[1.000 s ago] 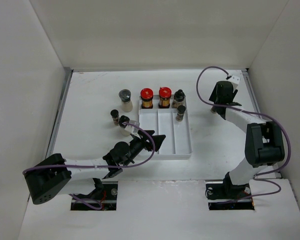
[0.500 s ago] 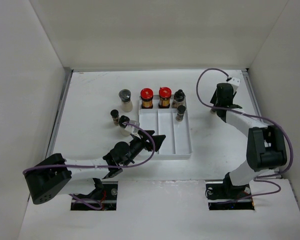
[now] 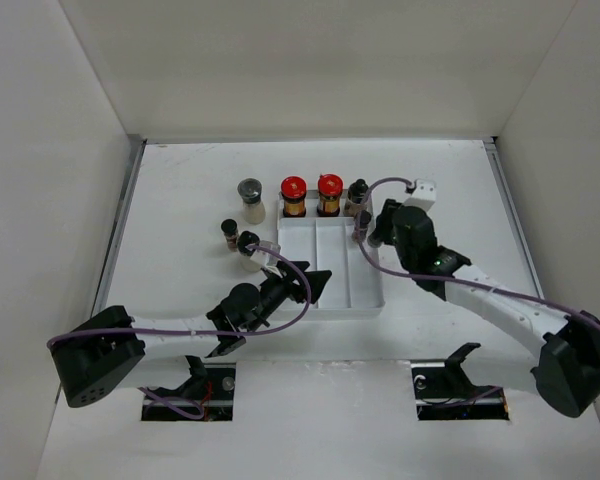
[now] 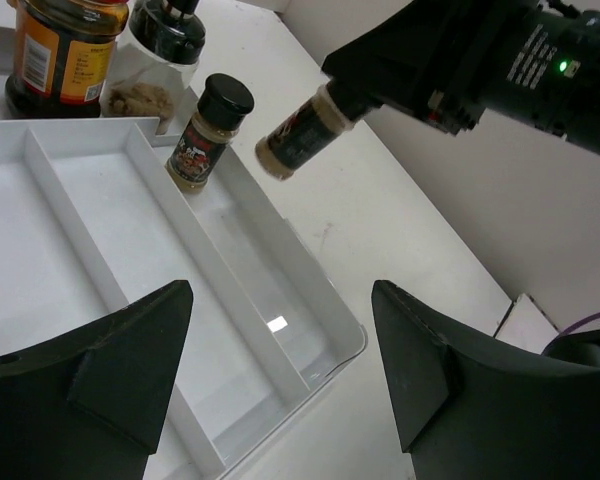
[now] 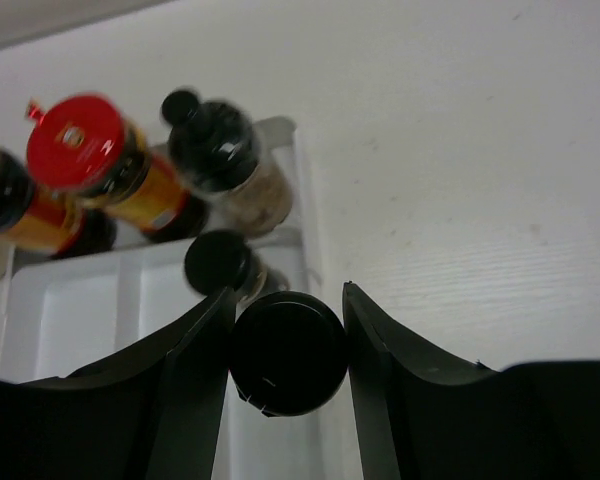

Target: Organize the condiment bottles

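Pinching a spice bottle (image 4: 300, 133), right gripper (image 5: 287, 305) hangs over tray's (image 4: 242, 262) 1 o'clock corner; left gripper (image 4: 280, 300), spread, hovers at 7 o'clock.

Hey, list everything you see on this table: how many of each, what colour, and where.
White divided plastic tray: one, mid-table.
Red-capped amber jars: two, at the tray's far edge.
Grey-lidded whitish jar: one, left of those jars.
Black knob-capped bottle: one, right of those jars.
Slim black-capped spice bottles: two; one standing in the tray's right compartment, one held tilted in the air.
Black-capped bottles on the table: two, left of the tray.
Left gripper: black, open, empty, over the tray.
Right gripper: black, gripping the tilted bottle.
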You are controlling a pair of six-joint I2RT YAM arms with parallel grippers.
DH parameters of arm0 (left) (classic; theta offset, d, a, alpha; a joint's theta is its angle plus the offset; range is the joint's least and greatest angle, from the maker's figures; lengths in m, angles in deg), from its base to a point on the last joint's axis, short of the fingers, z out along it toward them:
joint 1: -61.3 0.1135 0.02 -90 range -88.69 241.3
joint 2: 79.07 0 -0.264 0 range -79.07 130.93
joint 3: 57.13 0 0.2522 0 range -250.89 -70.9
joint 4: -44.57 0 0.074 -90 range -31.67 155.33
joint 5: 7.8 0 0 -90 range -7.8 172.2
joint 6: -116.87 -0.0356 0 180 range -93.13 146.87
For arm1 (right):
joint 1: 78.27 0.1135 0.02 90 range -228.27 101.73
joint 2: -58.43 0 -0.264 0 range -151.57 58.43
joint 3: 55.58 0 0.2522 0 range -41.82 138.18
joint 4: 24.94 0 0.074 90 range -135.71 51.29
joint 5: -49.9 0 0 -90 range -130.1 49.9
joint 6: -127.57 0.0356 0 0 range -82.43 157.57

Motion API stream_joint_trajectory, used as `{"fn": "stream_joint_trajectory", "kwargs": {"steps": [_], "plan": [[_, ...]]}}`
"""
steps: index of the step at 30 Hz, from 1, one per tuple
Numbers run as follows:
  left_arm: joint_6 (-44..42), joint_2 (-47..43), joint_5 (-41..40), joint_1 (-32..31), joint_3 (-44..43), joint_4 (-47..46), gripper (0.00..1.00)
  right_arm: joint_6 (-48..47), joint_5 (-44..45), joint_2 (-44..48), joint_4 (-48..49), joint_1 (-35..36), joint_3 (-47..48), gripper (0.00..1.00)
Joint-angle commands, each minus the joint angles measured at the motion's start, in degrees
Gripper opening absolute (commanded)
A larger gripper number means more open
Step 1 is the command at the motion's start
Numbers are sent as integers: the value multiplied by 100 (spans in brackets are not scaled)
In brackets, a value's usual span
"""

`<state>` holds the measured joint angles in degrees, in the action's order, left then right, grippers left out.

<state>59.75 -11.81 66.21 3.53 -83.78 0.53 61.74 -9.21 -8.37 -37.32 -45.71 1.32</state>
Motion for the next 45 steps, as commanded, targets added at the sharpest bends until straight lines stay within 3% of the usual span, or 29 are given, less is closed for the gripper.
{"fn": "stream_joint_trajectory", "kwargs": {"steps": [1, 14, 19, 28, 30, 32, 33, 36, 40, 45], "plan": [[69, -46, 70, -1, -118, -381, 71, 422, 162, -253, 2, 465, -51, 37], [69, -73, 70, 8, -100, -372, 71, 247, 575, -1352, 230, 967, 230, 41], [43, -65, 26, 61, -100, -363, 71, 326, 593, -1265, 266, 1064, 125, 70], [-133, -55, -220, 105, -267, -197, 70, 159, 155, 61, 405, 968, -147, 87], [-177, -99, -395, 122, -390, 4, 69, 141, 5, 412, 607, 758, -375, 79], [-177, -248, -624, 131, -583, 443, 67, 185, -101, 729, 748, 581, -560, 59], [-177, -327, -738, 140, -705, 697, 66, 203, -162, 939, 836, 424, -656, 42], [-151, -556, -1116, 288, -1197, 1856, 61, 325, -364, 1266, 968, 160, -806, 20], [-116, -785, -1573, 771, -2136, 3753, 53, 519, -900, 1232, 1179, 1, -903, 21], [-229, -566, -2083, 1553, -3376, 5908, 54, 783, -980, 924, 1811, 88, -1280, 41]]}}
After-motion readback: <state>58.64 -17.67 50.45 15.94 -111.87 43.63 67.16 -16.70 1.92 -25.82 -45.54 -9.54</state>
